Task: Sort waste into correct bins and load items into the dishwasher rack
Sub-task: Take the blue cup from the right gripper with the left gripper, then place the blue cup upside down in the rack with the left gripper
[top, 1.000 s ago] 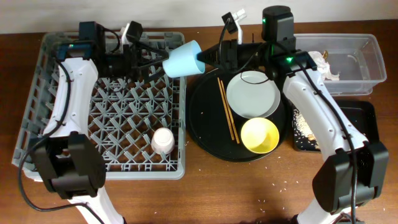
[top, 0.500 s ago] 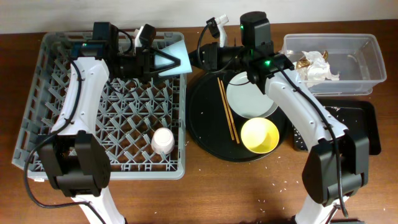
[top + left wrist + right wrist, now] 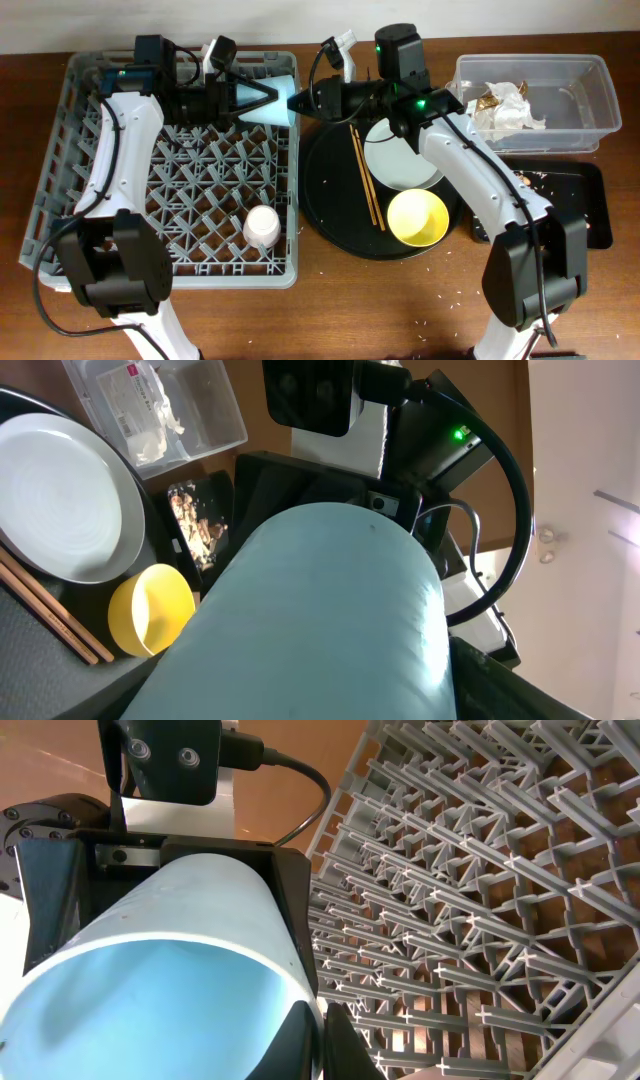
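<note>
Counting from lower centre, we are finding only the small white cup (image 3: pixel 262 224) in the dishwasher rack (image 3: pixel 200 200); yellow bowl (image 3: pixel 417 217), plate (image 3: pixel 400 165) and chopsticks (image 3: pixel 366 180) are waiting on the round tray (image 3: pixel 330 215). Farther up, the left gripper (image 3: pixel 266 102) is closing around the light blue cup (image 3: pixel 274 104) over the rack's right rim, open pegs lying leftward; the right gripper's (image 3: pixel 300 102) hold at its mouth we cannot tell. A little crumpled paper is lying in the clear tub (image 3: pixel 592 100), upper right.
</note>
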`<action>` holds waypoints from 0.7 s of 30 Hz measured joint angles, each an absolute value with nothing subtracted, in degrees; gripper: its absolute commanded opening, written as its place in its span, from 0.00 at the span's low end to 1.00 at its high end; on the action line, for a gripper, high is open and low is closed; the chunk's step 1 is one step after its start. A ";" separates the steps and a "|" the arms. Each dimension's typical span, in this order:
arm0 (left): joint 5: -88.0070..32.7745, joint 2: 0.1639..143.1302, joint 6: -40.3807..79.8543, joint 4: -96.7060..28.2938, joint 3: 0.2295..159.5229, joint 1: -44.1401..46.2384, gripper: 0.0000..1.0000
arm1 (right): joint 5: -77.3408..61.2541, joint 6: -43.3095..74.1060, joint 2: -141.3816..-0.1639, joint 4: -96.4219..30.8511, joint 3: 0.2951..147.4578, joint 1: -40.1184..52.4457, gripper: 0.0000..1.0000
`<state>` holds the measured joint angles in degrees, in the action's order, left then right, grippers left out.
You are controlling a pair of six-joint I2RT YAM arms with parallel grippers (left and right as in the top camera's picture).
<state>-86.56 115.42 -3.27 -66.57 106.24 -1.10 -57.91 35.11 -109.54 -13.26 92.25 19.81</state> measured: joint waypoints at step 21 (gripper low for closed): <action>-4.97 113.84 4.14 -81.32 118.30 16.19 0.63 | -21.65 16.19 -103.00 -60.25 92.82 2.17 0.98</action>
